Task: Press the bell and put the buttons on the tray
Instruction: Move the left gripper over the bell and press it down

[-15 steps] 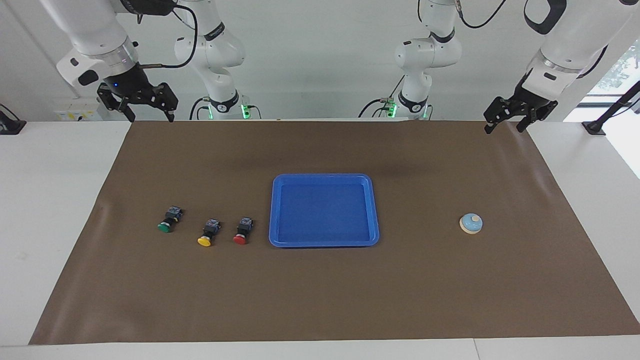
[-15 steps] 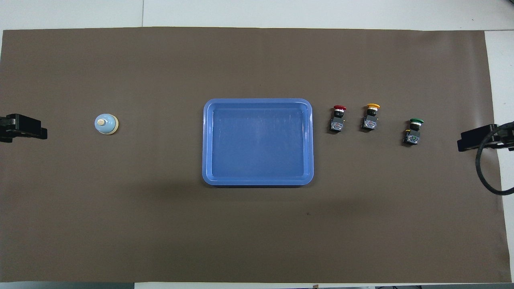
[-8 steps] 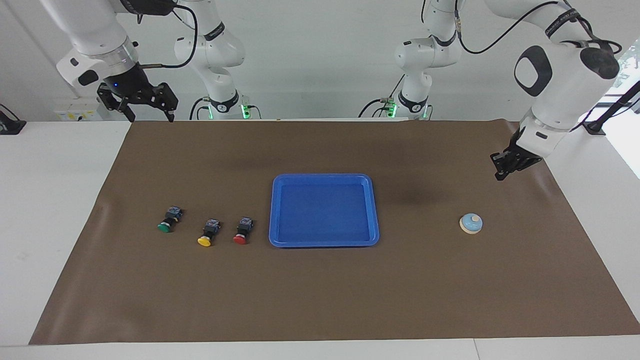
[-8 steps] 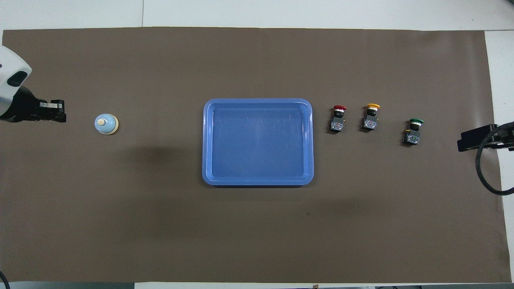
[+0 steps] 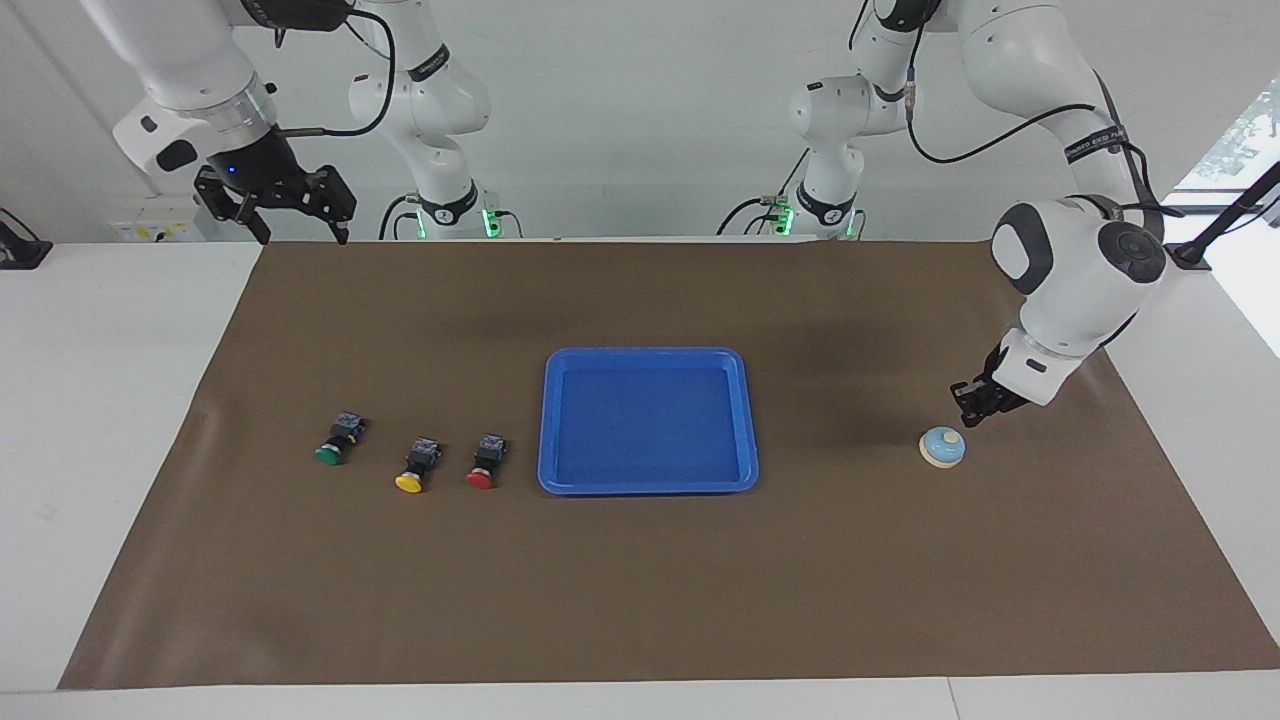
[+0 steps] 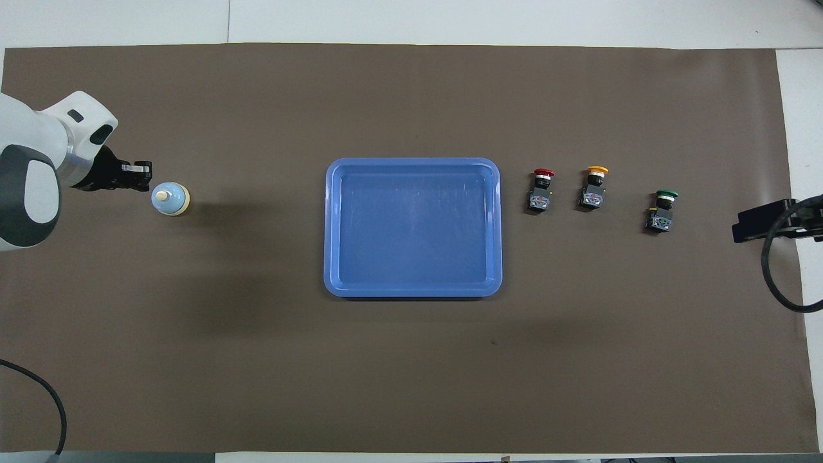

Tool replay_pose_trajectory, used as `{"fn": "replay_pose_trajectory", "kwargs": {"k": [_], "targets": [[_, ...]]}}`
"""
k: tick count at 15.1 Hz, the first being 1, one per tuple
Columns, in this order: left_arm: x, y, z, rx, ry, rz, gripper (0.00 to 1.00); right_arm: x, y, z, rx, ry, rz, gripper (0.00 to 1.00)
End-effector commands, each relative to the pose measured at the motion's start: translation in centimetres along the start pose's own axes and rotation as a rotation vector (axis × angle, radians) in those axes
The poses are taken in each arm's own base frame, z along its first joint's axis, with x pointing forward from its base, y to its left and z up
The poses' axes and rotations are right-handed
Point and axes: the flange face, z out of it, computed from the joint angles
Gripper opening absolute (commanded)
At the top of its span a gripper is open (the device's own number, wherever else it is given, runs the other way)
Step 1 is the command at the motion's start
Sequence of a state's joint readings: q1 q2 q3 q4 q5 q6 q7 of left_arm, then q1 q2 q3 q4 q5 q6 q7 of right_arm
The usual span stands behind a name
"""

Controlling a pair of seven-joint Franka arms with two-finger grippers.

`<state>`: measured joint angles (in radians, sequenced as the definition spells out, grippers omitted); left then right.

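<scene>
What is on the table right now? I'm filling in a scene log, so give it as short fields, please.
bell: on the brown mat, toward the left arm's end, not yet touched
left gripper: shut, just above and beside the bell
right gripper: open, waiting raised at the right arm's end
tray: mid-table, nothing in it
green button: on the mat, lying on its side
yellow button: between green and red
red button: closest to the tray

right pincer [image 6: 746,225] cut off, fingertips perhaps unseen
</scene>
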<state>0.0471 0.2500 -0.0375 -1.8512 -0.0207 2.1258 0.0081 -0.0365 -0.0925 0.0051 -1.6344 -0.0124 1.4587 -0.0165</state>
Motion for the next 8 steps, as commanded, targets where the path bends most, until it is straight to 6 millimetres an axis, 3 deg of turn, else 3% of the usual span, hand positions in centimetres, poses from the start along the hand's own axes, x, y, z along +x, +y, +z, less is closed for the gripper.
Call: {"fn": "replay_pose_trajectory", "kwargs": {"k": [1, 8], "targets": [[-1.1, -0.4, 1.3, 0.017, 0.034, 0.014, 0.00, -0.4, 0.2, -0.4, 0.017, -0.005, -0.017, 1.00], [-1.9, -0.5, 4.1, 0.017, 0.046, 0.012, 0.00, -0.4, 0.2, -0.4, 0.017, -0.005, -0.017, 1.00]]}}
